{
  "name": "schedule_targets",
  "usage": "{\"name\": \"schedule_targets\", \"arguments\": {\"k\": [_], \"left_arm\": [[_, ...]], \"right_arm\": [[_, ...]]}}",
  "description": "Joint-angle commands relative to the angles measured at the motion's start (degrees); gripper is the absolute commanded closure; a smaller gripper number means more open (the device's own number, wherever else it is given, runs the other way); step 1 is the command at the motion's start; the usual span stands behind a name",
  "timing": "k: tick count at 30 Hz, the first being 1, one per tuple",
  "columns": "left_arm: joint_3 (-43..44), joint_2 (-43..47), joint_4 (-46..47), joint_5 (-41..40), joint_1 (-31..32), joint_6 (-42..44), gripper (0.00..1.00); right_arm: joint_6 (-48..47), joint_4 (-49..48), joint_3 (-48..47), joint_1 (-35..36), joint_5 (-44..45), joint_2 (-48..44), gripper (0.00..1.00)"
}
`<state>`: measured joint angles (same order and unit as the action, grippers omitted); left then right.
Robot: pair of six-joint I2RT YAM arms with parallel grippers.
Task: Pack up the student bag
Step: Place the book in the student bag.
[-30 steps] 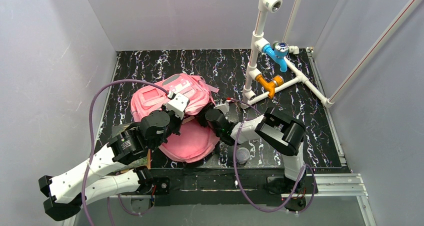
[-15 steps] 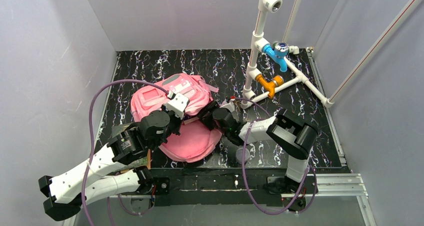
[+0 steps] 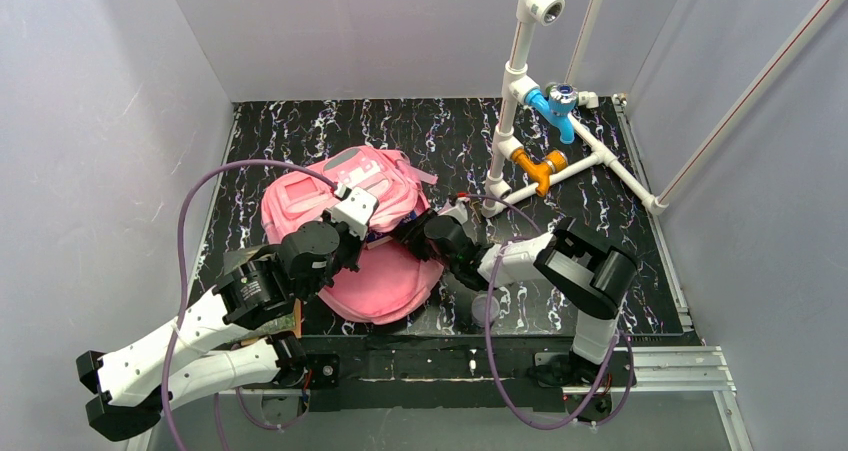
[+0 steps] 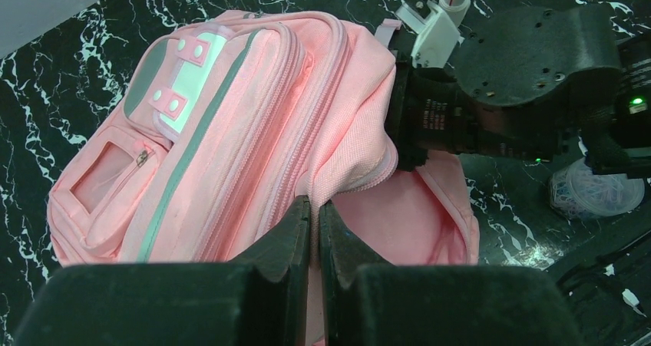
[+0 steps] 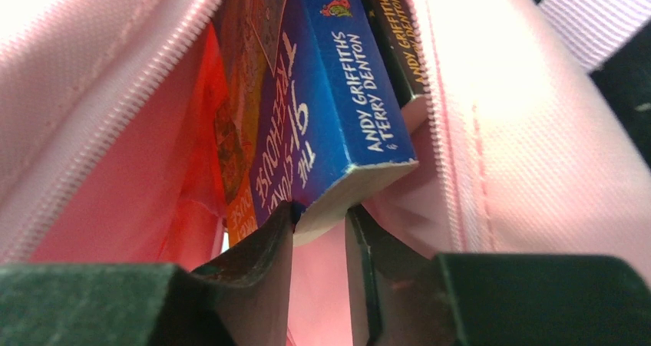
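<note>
A black marbled table (image 3: 420, 131) carries the student bag (image 3: 390, 286) on its left half, the bag's lower end reaching close to the near edge. The bag lies on its back between the two arms, which meet at its open mouth on the side facing the table's middle.

The bag is pink fabric, soft and rumpled, with stacked zipped front pockets, grey strips, a white patch with pink studs and a pale strap trailing at its top end.

A white pipe frame (image 3: 520, 81) with blue and orange fittings stands at the far right corner, well apart from the bag.

The left gripper (image 4: 313, 204) has its jaws pressed together on a fold of fabric at the rim of the bag's opening.

The right gripper (image 5: 321, 215) reaches inside that opening, its jaws slightly apart at the lower corner of a blue book (image 5: 338, 93); whether they grip the book cannot be told. The book stands among others in the pink lining.

A small clear tub (image 3: 487, 308) sits near the near edge, just right of the bag.
</note>
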<state>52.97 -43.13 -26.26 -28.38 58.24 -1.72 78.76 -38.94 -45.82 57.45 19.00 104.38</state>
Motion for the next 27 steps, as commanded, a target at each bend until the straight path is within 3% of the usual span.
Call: {"name": "schedule_targets", "arguments": {"k": [1, 8, 10, 13, 15, 17, 18, 20, 23, 27], "left_arm": [[1.6, 1.3, 0.9, -0.7, 0.0, -0.6, 1.00], [0.5, 2.3, -0.2, -1.6, 0.1, -1.6, 1.00], [0.1, 2.1, 0.0, -1.8, 0.0, -2.1, 1.00], [-0.1, 1.5, 0.0, -1.6, 0.0, -2.8, 1.00], [-0.1, 1.8, 0.0, -2.1, 0.0, -2.8, 1.00], [-0.3, 1.7, 0.0, -3.5, 0.0, -3.0, 1.00], [-0.5, 1.7, 0.0, -4.6, 0.1, -3.5, 1.00], [-1.1, 1.6, -0.2, -6.6, 0.1, -5.8, 1.00], [-1.3, 1.6, -0.6, -6.5, 0.0, -7.9, 1.00], [-0.9, 1.2, -2.3, -5.9, 0.0, -9.1, 1.00]], "right_arm": [[-4.9, -4.6, -7.8, -0.5, 3.9, 4.2, 0.71], [-4.8, -4.5, -8.2, -1.6, 4.4, 4.4, 0.60], [-4.9, -4.0, -6.1, -1.6, 3.1, 2.6, 0.51], [-10.0, 2.1, -1.0, -1.6, -3.4, -4.7, 0.28], [-16.5, 10.9, 1.8, -1.4, -8.8, -11.2, 0.19], [-28.9, 23.0, 2.2, -0.9, -14.8, -17.6, 0.15], [-38.6, 33.1, 0.5, 1.3, -13.9, -19.8, 0.14], [-52.4, 44.2, -0.6, 7.4, -4.6, -24.7, 0.13], [-64.0, 48.0, 1.5, 10.9, 1.7, -33.5, 0.13], [-77.7, 44.6, 0.6, 12.2, 2.4, -40.8, 0.11]]}}
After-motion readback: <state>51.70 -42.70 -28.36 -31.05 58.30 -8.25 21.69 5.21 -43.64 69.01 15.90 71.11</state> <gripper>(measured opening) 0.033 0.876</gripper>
